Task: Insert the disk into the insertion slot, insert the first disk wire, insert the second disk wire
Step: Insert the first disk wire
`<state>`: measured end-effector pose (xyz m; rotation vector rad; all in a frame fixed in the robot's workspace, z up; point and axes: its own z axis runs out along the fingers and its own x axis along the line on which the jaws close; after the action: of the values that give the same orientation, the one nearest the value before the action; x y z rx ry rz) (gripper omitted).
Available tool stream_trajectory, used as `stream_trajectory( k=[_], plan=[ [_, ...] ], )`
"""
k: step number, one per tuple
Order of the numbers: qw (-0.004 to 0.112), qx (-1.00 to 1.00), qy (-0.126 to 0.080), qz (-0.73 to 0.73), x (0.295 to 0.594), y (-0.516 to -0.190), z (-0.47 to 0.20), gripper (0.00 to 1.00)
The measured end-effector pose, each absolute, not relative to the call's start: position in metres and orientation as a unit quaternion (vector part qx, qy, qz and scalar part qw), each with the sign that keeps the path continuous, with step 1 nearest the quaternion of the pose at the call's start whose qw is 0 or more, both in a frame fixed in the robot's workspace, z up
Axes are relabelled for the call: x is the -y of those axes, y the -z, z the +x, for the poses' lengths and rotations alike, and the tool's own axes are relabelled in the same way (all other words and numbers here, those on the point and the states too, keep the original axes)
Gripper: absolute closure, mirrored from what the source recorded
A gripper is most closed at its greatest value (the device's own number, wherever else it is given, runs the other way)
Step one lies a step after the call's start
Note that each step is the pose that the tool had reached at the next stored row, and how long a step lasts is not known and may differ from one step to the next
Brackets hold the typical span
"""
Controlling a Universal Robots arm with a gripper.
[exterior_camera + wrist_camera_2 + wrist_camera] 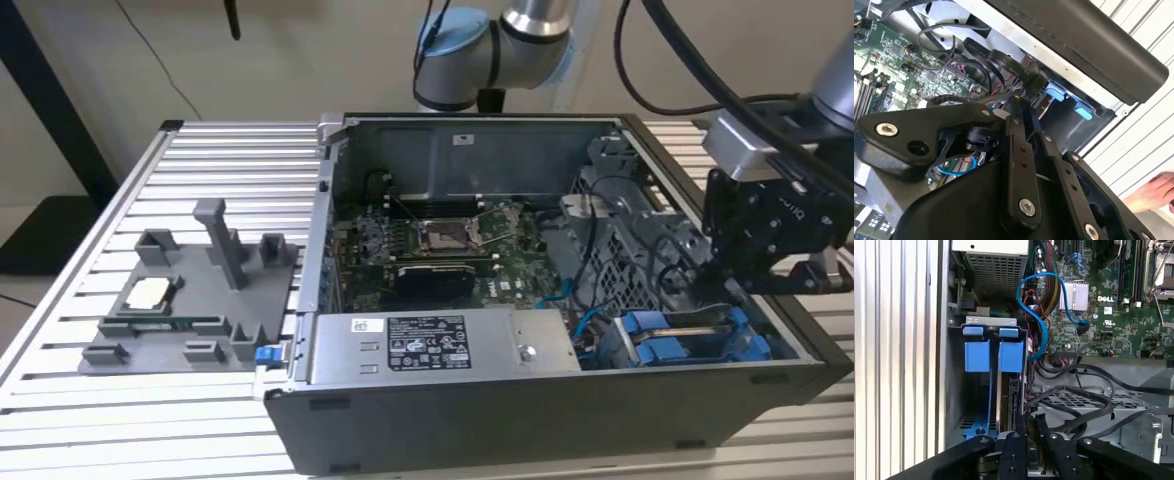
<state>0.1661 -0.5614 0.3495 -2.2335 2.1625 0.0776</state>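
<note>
A person's hand (1157, 191), blurred, is cut off at the second wrist view's edge.

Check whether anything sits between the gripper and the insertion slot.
Nothing visible blocks it. In the first wrist view the gripper hangs at one end of the insertion slot; black cables loop beside it, not across the slot.

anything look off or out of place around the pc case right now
Nothing looks damaged, spilled or askew. One oddity: in the second wrist view a person's hand shows over the slatted table just outside the computer case wall, on the side where the gripper hangs over the insertion slot.
</note>
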Motion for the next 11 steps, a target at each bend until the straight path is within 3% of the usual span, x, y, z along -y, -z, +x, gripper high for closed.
stream_trajectory(
  k=[11],
  plan=[
    [0.018, -0.691, -0.023, -0.722, 0.573, -0.344, 0.165, 0.81]
  ],
)
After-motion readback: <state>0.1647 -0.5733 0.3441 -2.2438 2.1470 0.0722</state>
